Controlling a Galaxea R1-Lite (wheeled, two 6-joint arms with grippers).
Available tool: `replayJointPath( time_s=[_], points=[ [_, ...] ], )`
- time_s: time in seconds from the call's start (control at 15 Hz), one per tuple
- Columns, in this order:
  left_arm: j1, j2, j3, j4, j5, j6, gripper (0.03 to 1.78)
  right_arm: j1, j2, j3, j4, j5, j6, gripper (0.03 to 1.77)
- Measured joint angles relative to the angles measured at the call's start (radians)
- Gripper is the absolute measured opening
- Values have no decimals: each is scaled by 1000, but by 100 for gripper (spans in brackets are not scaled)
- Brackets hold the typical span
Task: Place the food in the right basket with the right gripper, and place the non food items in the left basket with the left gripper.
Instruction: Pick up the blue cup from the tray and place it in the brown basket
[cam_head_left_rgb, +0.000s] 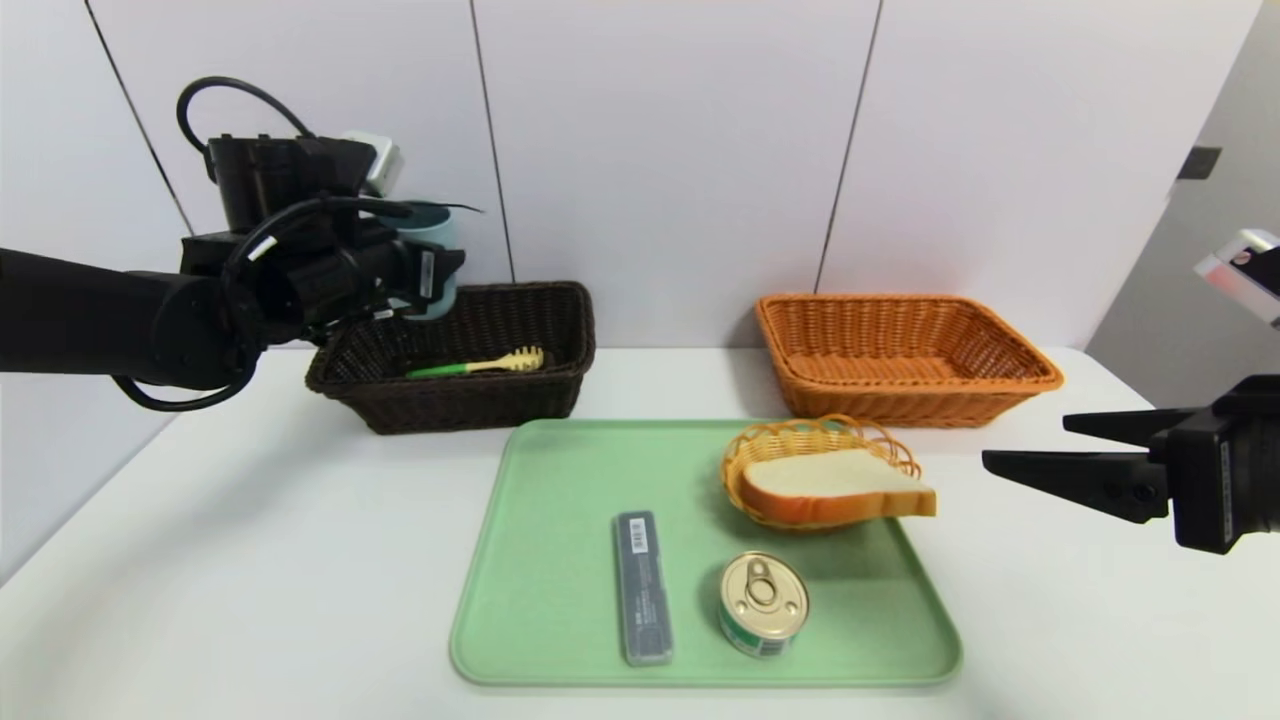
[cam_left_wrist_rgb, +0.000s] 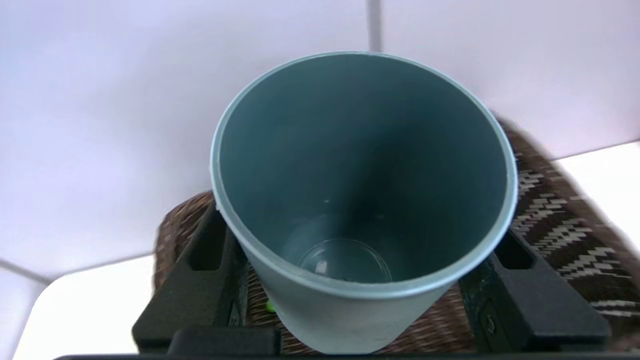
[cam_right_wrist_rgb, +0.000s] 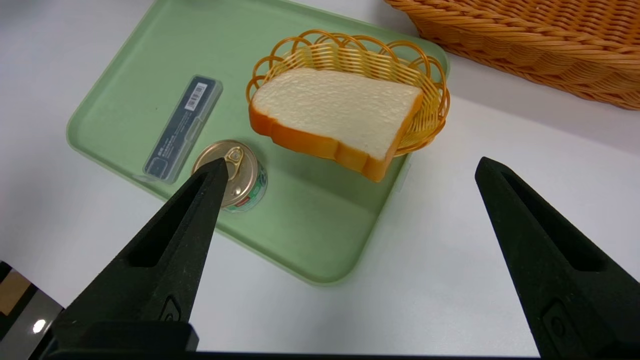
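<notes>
Green tray (cam_head_left_rgb: 560, 600) sits mid-table (cam_head_left_rgb: 200, 560) in the head view, carrying a grey case (cam_head_left_rgb: 641, 588), a tin (cam_head_left_rgb: 763, 603), and a small wicker dish (cam_head_left_rgb: 800, 440) with a bread slice (cam_head_left_rgb: 835, 487) lying across it. Dark basket (cam_head_left_rgb: 470, 400) stands behind the tray to the left, a green-handled fork (cam_head_left_rgb: 480, 365) inside; orange basket (cam_head_left_rgb: 905, 355) behind to the right. Left gripper (cam_head_left_rgb: 430, 275) is raised over the dark basket's left end, clamped on a blue-grey cup (cam_head_left_rgb: 435, 260). Right gripper (cam_head_left_rgb: 1030, 445) hovers off the tray's right edge, jaws spread, nothing in them. Left wrist view: cup (cam_left_wrist_rgb: 360, 175) seen mouth-on, a black finger (cam_left_wrist_rgb: 210, 270) pressed to each side of it, dark basket (cam_left_wrist_rgb: 560, 215) weave beneath, wall beyond. Right wrist view: right gripper (cam_right_wrist_rgb: 350, 167) wide apart above the table (cam_right_wrist_rgb: 450, 280) by the tray (cam_right_wrist_rgb: 300, 235) corner; tin (cam_right_wrist_rgb: 240, 175) just beside the case (cam_right_wrist_rgb: 182, 127), bread (cam_right_wrist_rgb: 335, 112) overhanging its dish (cam_right_wrist_rgb: 350, 55), orange basket (cam_right_wrist_rgb: 530, 45) rim well beyond.
</notes>
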Motion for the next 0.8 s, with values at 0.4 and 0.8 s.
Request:
replayJointPath(
  time_s=[0.4, 0.8],
  points=[
    [73, 108, -4, -76, -2, -36, 113, 2, 0, -3, 0, -2, -4, 171],
    [101, 192, -4, -106, -17, -67, 113, 2, -2, 0, 0, -3, -5, 171]
  ],
)
